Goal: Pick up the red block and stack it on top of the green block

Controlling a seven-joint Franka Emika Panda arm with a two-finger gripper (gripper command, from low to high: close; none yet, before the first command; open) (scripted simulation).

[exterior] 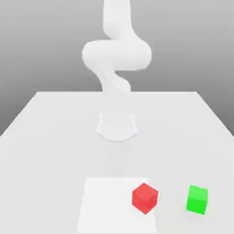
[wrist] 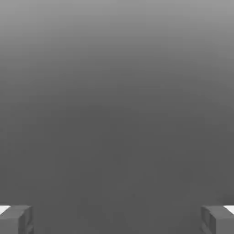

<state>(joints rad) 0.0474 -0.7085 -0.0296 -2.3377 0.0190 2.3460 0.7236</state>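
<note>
The red block (exterior: 145,198) rests on the white table (exterior: 41,151) near its front edge, turned so one corner faces forward. To the exterior view's right of it, apart by about one block width, sits the green block (exterior: 197,199). In the hand view my gripper (wrist: 117,219) is open, its two grey fingertips (wrist: 16,219) spread wide with nothing between them, and plain grey background lies beyond. The white arm (exterior: 116,55) rises from its base and bends upward, well above both blocks.
The arm's round base (exterior: 116,125) stands at the table's middle, behind the blocks. A lighter square patch (exterior: 107,205) marks the tabletop at the front, and the red block lies on its right part.
</note>
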